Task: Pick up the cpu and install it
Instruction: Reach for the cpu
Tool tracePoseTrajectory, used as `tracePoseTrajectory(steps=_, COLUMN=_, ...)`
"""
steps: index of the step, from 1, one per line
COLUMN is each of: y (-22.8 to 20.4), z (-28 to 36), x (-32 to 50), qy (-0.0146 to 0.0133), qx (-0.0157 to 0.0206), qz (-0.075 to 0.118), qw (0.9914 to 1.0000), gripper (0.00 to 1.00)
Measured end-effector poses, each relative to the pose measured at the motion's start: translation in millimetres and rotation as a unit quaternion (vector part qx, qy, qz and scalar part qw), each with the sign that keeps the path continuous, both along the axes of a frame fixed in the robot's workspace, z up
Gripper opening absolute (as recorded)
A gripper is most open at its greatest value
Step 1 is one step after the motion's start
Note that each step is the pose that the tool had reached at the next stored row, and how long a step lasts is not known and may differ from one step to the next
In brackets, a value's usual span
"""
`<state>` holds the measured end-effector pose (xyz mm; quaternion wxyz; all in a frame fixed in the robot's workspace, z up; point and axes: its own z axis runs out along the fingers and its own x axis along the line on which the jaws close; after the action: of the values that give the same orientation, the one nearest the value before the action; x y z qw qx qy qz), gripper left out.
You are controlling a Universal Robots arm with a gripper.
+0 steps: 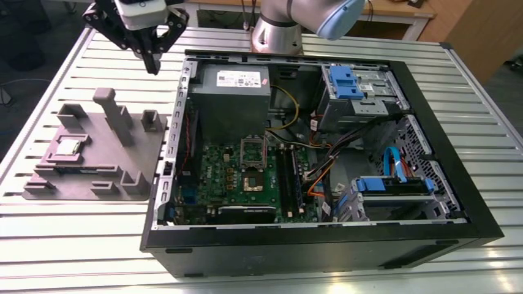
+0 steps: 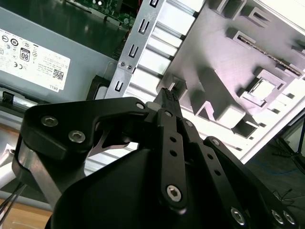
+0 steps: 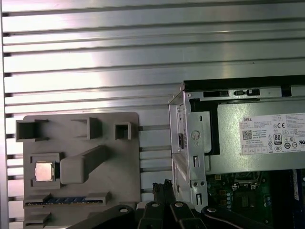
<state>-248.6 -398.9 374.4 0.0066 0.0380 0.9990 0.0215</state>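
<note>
Pincer: the pincer [image 1: 152,66] hangs above the bare bench, fingers drawn together at the tips and gripping nothing; its dark linkage also shows in both wrist views [image 2: 167,94] [image 3: 160,185].
Pincer's place: just outside the far corner of the computer case, on the exterior view's left of its wall, and well apart from the cpu.
Cpu: the cpu [image 1: 67,147] [image 3: 44,171] [image 2: 262,89] sits in a square recess on the grey tray, on the tray's side away from the case.
Cpu's lie: flat, with the shiny metal top facing up. It is square, so no long axis shows, and its edges run parallel to the tray's edges.
Tray: the tray [image 1: 141,156] [image 3: 116,157] [image 2: 224,62] lies on the bench just beside the case, on the exterior view's left.
In the way: upright blocks rise from the tray. The tallest post [image 1: 110,113] [image 3: 88,162] stands right beside the cpu's recess, between it and the pincer in the exterior view.
Memory stick: a memory stick [image 3: 66,200] lies in a slot of the tray near the cpu.
Case: the computer case [image 1: 327,245] lies open on its side, and its metal wall stands between the tray and the board.
Inside: a green circuit board [image 1: 278,184] carries a square socket [image 1: 252,182], with a grey power supply [image 1: 233,92] [image 3: 257,148] behind it and blue drive brackets [image 1: 347,82] toward the exterior view's right.
Bench: the bench [image 1: 65,245] [image 3: 95,47] is ribbed metal.
</note>
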Motion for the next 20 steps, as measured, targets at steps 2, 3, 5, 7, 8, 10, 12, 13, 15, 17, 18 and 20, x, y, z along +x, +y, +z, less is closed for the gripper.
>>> tracePoseTrajectory(steps=2, y=0.0, z=-0.2, x=-0.6, qy=0.0002, qx=0.0000, qz=0.000, qw=1.00000, gripper=0.10)
tracePoseTrajectory(steps=3, y=0.0, z=-0.3, x=-1.0, qy=0.0003, qx=0.0000, qz=0.000, qw=1.00000, gripper=0.10)
tracePoseTrajectory(steps=5, y=0.0, z=-0.4, x=-1.8, qy=0.0004, qx=0.0000, qz=0.000, qw=1.00000, gripper=0.10)
tracePoseTrajectory(steps=7, y=0.0, z=-0.6, x=-2.8, qy=0.0004, qx=0.0000, qz=0.000, qw=1.00000, gripper=0.10)
tracePoseTrajectory(steps=8, y=0.0, z=-0.8, x=-3.3, qy=0.0005, qx=0.0000, qz=0.000, qw=1.00000, gripper=0.10)
tracePoseTrajectory(steps=10, y=0.0, z=-1.0, x=-3.9, qy=0.0006, qx=0.0000, qz=0.000, qw=1.00000, gripper=0.10)
tracePoseTrajectory(steps=12, y=0.0, z=-1.2, x=-4.5, qy=0.0009, qx=0.0000, qz=0.000, qw=1.00000, gripper=0.10)
tracePoseTrajectory(steps=13, y=0.0, z=-1.3, x=-4.8, qy=0.0010, qx=0.0000, qz=0.000, qw=1.00000, gripper=0.10)
tracePoseTrajectory(steps=15, y=0.0, z=-1.4, x=-5.3, qy=0.0012, qx=0.0000, qz=0.000, qw=1.00000, gripper=0.10)
tracePoseTrajectory(steps=17, y=0.0, z=-1.7, x=-5.8, qy=0.0014, qx=0.0000, qz=0.000, qw=1.00000, gripper=0.10)
tracePoseTrajectory(steps=18, y=0.0, z=-1.7, x=-6.0, qy=0.0015, qx=0.0000, qz=0.000, qw=1.00000, gripper=0.10)
tracePoseTrajectory(steps=20, y=0.0, z=-1.9, x=-6.5, qy=0.0017, qx=0.0000, qz=0.000, qw=1.00000, gripper=0.10)
